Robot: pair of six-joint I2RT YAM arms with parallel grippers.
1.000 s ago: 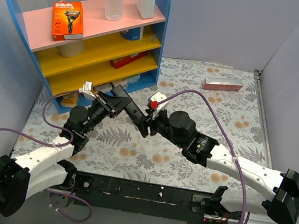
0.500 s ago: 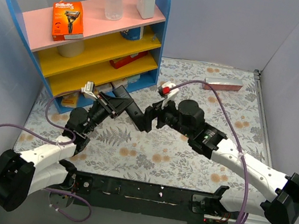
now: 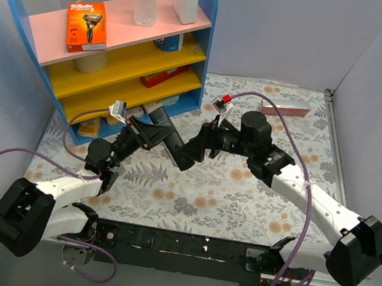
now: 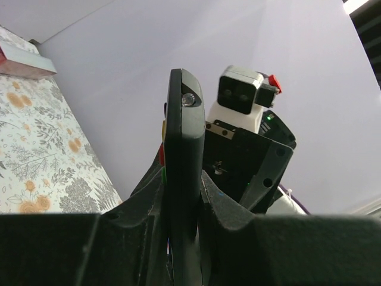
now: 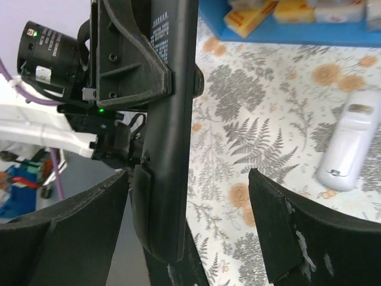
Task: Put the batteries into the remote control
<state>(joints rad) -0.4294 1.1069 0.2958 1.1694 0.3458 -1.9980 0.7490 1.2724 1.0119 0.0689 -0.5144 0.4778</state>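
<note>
Bright, even light from overhead in the top view, sharp throughout, with soft shadows on the floral table cover (image 3: pixel 188 200). Dark and blurred along the bottom of both wrist views; glare from a ceiling light (image 4: pixel 359 5) in the left one's corner.

Robot lab cell, plain grey walls (image 3: pixel 293 28), floral-cloth table (image 3: pixel 288 138), colourful prop shelf (image 3: pixel 47 32)

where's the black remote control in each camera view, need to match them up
Top external: remote control at mid-table, slanted between the two arms.
Left wrist: remote control in the centre, upright and edge-on, clamped in the left pincer.
Right wrist: remote control left of centre, running top to bottom.
Shared landmark: floral tablecloth.
</note>
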